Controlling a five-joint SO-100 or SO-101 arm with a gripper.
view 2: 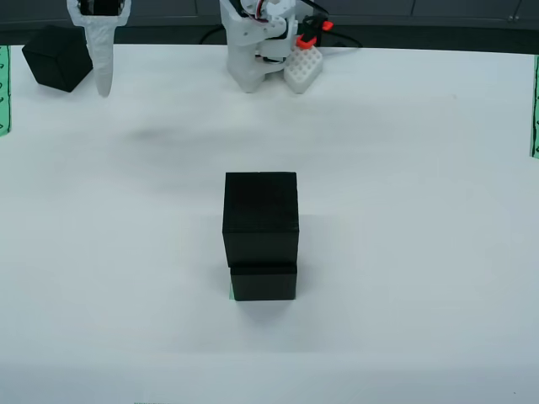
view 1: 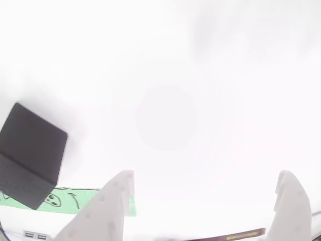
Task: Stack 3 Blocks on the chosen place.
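In the view from above, two black blocks stand stacked at the table's middle, the upper block [view 2: 260, 216] on the lower block [view 2: 264, 281]. The chosen place is almost wholly hidden under them; a thin green sliver [view 2: 231, 295] peeks out at the lower left corner. A third black block [view 2: 56, 57] sits at the far left corner. My gripper [view 2: 103, 80] hangs just right of it, above the table. In the view that rides on the gripper, this block [view 1: 31, 155] lies left of my left finger [view 1: 113, 201], and the gripper [view 1: 205, 175] is open with nothing between its fingers.
A second white gripper [view 2: 255, 50], its fingers open, rests at the far edge. Green tape strips mark the left edge [view 2: 3, 88] and right edge [view 2: 534, 105]; one such strip [view 1: 75, 201] shows under the block in the gripper view.
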